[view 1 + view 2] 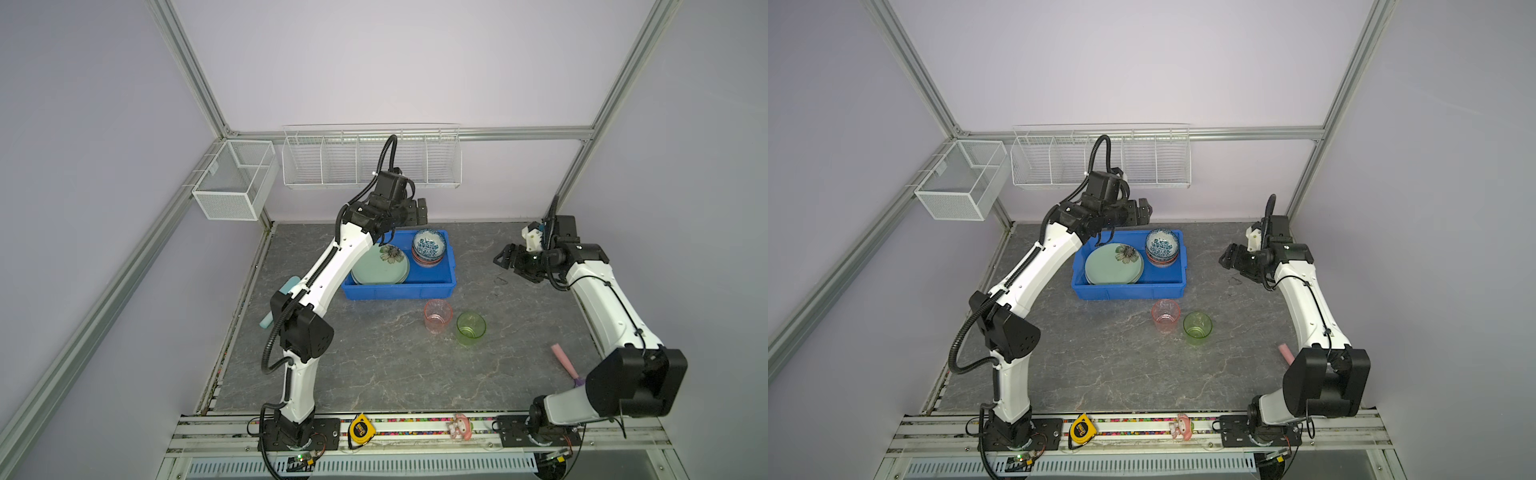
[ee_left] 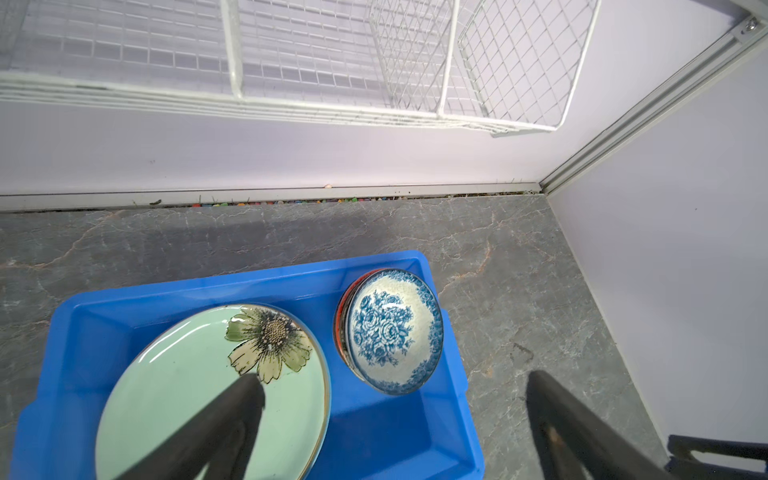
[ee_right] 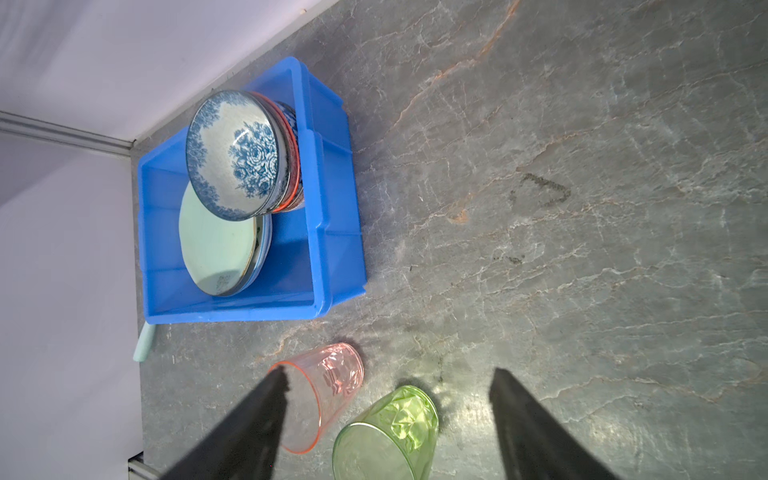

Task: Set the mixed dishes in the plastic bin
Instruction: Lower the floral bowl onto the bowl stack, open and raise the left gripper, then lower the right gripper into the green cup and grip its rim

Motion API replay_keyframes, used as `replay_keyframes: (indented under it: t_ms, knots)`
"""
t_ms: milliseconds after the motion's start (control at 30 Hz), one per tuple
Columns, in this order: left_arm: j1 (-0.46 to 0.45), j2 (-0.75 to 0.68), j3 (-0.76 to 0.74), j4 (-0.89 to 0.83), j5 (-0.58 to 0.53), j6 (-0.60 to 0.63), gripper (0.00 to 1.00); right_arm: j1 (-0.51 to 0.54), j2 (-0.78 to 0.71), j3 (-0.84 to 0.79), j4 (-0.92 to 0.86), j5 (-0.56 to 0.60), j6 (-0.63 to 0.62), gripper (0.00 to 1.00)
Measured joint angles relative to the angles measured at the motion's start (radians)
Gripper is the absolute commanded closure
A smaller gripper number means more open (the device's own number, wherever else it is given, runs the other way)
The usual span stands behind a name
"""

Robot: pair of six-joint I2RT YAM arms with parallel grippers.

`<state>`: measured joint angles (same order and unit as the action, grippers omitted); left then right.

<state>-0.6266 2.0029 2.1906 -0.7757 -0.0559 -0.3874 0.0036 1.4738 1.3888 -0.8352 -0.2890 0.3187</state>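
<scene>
The blue plastic bin (image 1: 399, 289) (image 1: 1127, 291) stands at the back middle of the table. Inside it lies a pale green flower plate (image 1: 376, 268) (image 2: 187, 395) on other plates, beside a stack of patterned bowls (image 1: 429, 245) (image 2: 392, 330). In front of the bin, a pink cup (image 1: 437, 316) (image 3: 328, 386) and a green cup (image 1: 471, 328) (image 3: 390, 436) stand upright on the table. My left gripper (image 1: 423, 211) (image 2: 395, 376) hovers open and empty above the bin's back edge. Off to the bin's right, my right gripper (image 1: 505, 257) (image 3: 390, 373) is open and empty above the table.
A teal scoop (image 1: 286, 286) lies left of the bin, partly under the left arm. A pink-handled scoop (image 1: 563, 359) lies by the right arm. White wire baskets (image 1: 372, 158) and a mesh basket (image 1: 235, 178) hang on the walls. A tape measure (image 1: 361, 428) sits on the front rail.
</scene>
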Motion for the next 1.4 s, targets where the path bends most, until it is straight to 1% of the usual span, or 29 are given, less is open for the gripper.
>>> replay_keyframes:
  t_ms: [100,300,333,367,433,633,733,833,967,1033,1133,1200,1400]
  knots:
    - [0.0,-0.055,-0.109,0.015,-0.004,-0.001,0.02,0.037,0.0,0.003,-0.042,0.022,-0.022,0.05]
    - [0.005,-0.199,-0.334,0.053,-0.004,-0.024,0.02,0.148,-0.002,-0.005,-0.135,0.08,-0.058,0.06]
    - [0.008,-0.23,-0.372,0.061,-0.004,-0.029,0.02,0.164,-0.006,-0.018,-0.142,0.084,-0.06,0.07]
    - [0.012,-0.261,-0.408,0.069,-0.004,-0.034,0.02,0.176,-0.011,-0.034,-0.148,0.087,-0.062,0.12]
    - [0.021,-0.317,-0.47,0.081,-0.006,-0.048,0.02,0.19,-0.025,-0.076,-0.164,0.093,-0.064,0.12]
    - [0.051,-0.459,-0.64,0.118,-0.012,-0.092,0.02,0.258,-0.092,-0.207,-0.203,0.122,-0.056,0.06]
    - [0.061,-0.498,-0.701,0.13,-0.012,-0.113,0.02,0.285,-0.121,-0.253,-0.213,0.137,-0.044,0.04]
    - [0.064,-0.513,-0.734,0.135,-0.011,-0.125,0.02,0.294,-0.134,-0.286,-0.212,0.15,-0.029,0.0]
    - [0.065,-0.513,-0.743,0.137,-0.009,-0.135,0.02,0.295,-0.133,-0.319,-0.2,0.167,-0.013,0.07]
    - [0.066,-0.513,-0.743,0.143,-0.007,-0.135,0.02,0.298,-0.128,-0.322,-0.192,0.171,-0.001,0.16]
    - [0.066,-0.513,-0.743,0.148,-0.006,-0.139,0.02,0.305,-0.109,-0.322,-0.169,0.181,0.01,0.31]
    - [0.066,-0.513,-0.743,0.151,-0.003,-0.142,0.02,0.309,-0.09,-0.322,-0.157,0.186,0.013,0.35]
    - [0.073,-0.512,-0.76,0.158,0.001,-0.143,0.02,0.329,-0.037,-0.322,-0.133,0.2,0.023,0.52]
